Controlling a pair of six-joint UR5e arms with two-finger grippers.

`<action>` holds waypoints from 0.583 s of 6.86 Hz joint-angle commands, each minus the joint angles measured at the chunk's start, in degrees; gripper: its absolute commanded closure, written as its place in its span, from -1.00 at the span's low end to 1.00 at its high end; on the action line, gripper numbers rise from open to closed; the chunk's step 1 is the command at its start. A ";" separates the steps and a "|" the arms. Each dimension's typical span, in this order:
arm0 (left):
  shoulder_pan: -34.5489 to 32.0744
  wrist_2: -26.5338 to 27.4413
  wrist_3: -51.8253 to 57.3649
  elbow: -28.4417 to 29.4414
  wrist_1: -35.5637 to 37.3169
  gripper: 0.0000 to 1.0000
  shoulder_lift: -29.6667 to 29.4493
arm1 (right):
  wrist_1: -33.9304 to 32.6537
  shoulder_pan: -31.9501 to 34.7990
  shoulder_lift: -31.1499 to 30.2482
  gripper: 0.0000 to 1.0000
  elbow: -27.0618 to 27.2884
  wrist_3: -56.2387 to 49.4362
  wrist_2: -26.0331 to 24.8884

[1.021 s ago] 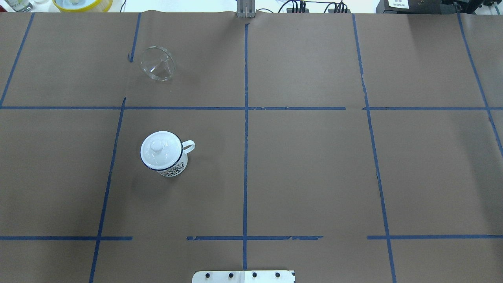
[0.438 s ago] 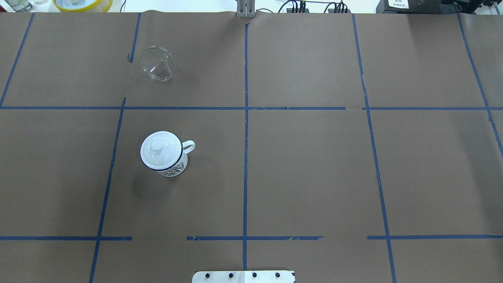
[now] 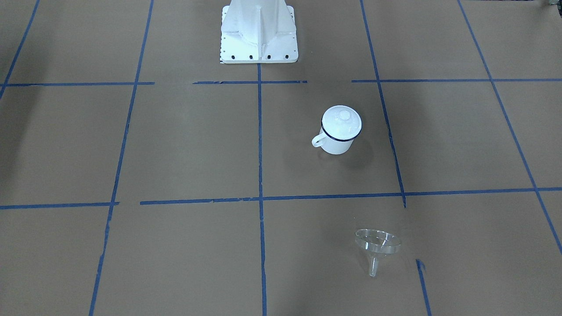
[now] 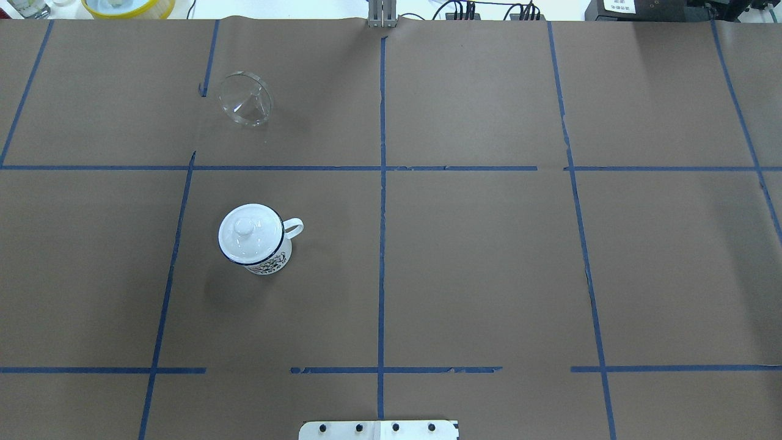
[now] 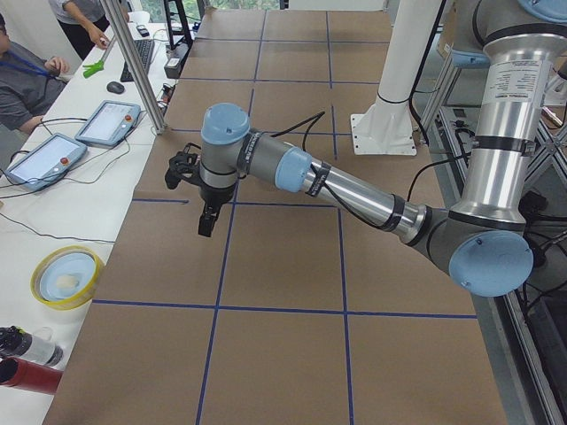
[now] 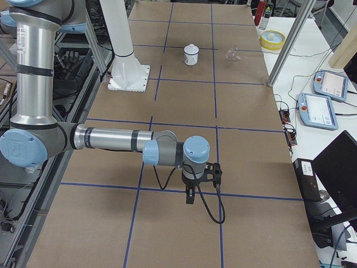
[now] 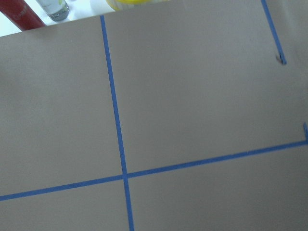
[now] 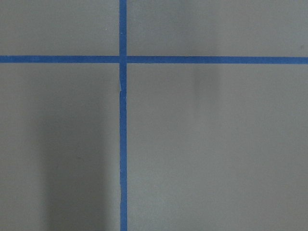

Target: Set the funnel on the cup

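The clear funnel (image 4: 245,99) lies tilted on its side on the brown paper at the far left; it also shows in the front view (image 3: 377,245) and the right side view (image 6: 232,53). The white cup (image 4: 269,263) with a dark blue rim stands nearer me, handle to the right, and a white knobbed lid (image 4: 245,229) sits on it. The cup also shows in the front view (image 3: 336,147). My left gripper (image 5: 205,221) shows only in the left side view and my right gripper (image 6: 190,196) only in the right side view. Both are open. Both are far from the cup and the funnel.
The robot's white base plate (image 4: 379,429) is at the near table edge. A yellow-rimmed bowl (image 4: 125,6) and bottles (image 5: 27,363) stand off the paper beyond the far left corner. Teach pendants (image 5: 106,122) and seated people (image 5: 22,80) are on the far side.
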 commanded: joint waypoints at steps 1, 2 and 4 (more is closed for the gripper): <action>9.90 -4.63 -15.50 -1.82 -7.24 -1.00 -0.17 | 0.00 0.00 0.00 -1.00 0.07 0.00 0.00; 16.93 -1.87 -25.92 -4.79 -7.33 -1.00 -0.61 | 0.00 0.00 0.00 -1.00 0.07 0.00 0.00; 30.90 5.79 -43.96 -5.62 -6.72 -1.00 -7.86 | 0.00 0.00 0.00 -1.00 0.07 0.00 0.00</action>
